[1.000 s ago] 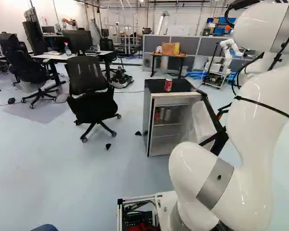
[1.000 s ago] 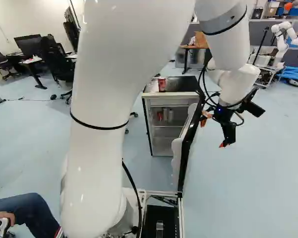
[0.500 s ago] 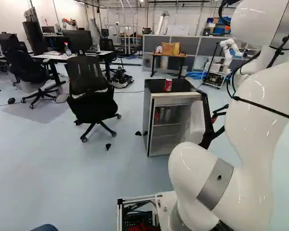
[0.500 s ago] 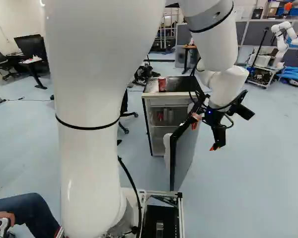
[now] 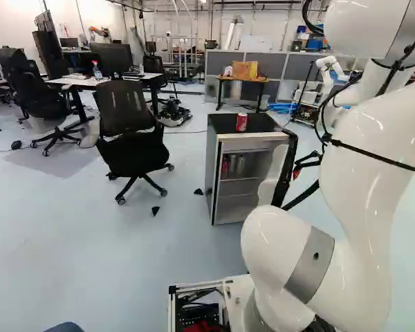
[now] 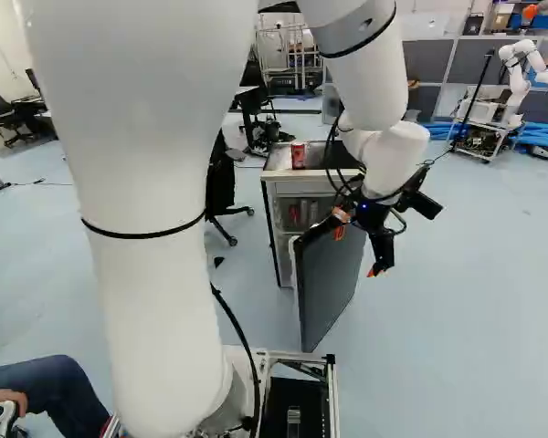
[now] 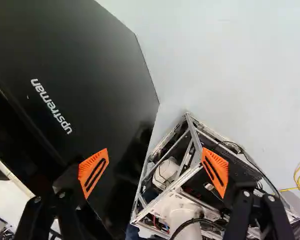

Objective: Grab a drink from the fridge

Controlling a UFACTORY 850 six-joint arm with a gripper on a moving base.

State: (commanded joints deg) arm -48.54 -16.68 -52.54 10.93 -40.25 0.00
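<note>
The white jointed arm (image 6: 146, 182) now stands farther left in the right base view, its wrist and the black two-finger gripper (image 6: 356, 251) with orange pads shifted from right of centre toward the middle. The fridge's dark, flat door (image 6: 333, 274) has swung with its free edge leftward, less wide open, and shows more of its grey outer face. In the left base view, its white inner side looks narrower. The black mesh-backed chair (image 6: 221, 187) comes into sight left of the fridge (image 6: 272, 228) in the right base view.
</note>
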